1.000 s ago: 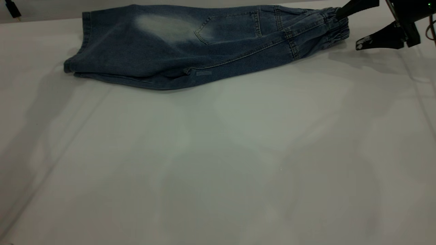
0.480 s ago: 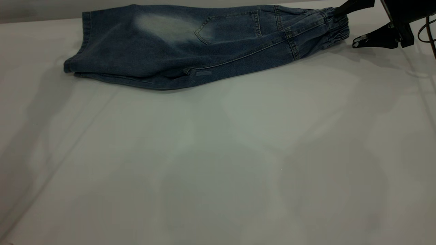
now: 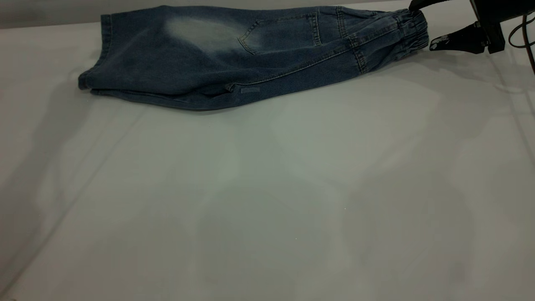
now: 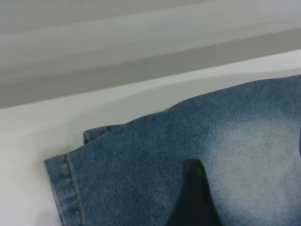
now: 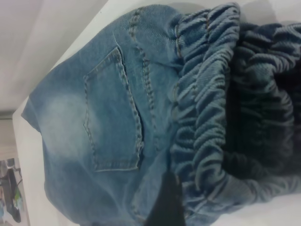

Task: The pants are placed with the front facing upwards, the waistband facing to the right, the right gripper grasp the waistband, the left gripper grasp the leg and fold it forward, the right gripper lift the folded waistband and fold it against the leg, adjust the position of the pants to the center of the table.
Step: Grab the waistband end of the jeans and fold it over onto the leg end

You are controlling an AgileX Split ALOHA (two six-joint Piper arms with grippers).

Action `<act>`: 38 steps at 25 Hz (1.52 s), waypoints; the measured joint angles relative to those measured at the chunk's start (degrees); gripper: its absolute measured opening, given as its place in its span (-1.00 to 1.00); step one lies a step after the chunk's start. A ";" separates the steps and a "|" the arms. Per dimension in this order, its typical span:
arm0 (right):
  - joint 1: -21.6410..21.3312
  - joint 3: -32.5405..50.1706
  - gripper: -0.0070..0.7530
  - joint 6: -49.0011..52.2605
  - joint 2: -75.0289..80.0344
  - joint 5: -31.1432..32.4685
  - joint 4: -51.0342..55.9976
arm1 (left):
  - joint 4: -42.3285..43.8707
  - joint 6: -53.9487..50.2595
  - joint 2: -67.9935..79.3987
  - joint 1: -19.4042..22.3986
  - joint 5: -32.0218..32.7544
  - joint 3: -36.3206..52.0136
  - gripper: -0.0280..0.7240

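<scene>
The blue denim pants (image 3: 250,58) lie folded lengthwise along the far side of the table (image 3: 267,188), with the leg hem to the left and the ruffled waistband (image 3: 411,31) to the right. My right gripper (image 3: 422,25) is open at the waistband's end, one finger above it and one beside it near the table. In the right wrist view the gathered waistband (image 5: 207,117) fills the right half of the frame, with one dark finger (image 5: 164,202) against the denim. My left gripper (image 4: 244,188) is open, hovering off beyond the leg's hem (image 4: 66,188). It is outside the exterior view.
A back pocket (image 5: 113,117) shows on the upper layer of the pants. Bare white table stretches from the pants to the near edge. The table's far edge (image 4: 141,89) runs just behind the leg hem. A black cable (image 3: 526,29) hangs behind the right gripper.
The right gripper has risen and shifted left, closer around the waistband's end. The left arm's tip, seen earlier at the top left of the exterior view, has left it. The pants have not moved.
</scene>
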 joint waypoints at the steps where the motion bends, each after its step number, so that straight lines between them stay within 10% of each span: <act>1: 0.05 0.00 0.56 0.00 0.21 0.11 0.00 | 0.00 0.00 0.00 0.00 0.00 0.00 0.35; 23: 1.74 -5.59 0.52 1.98 6.52 1.61 0.51 | 0.00 -0.03 0.00 -0.33 0.04 0.00 0.35; 38: 1.74 -5.54 -0.86 -2.44 6.70 3.13 2.26 | 0.29 1.58 0.05 -6.71 0.33 0.00 0.35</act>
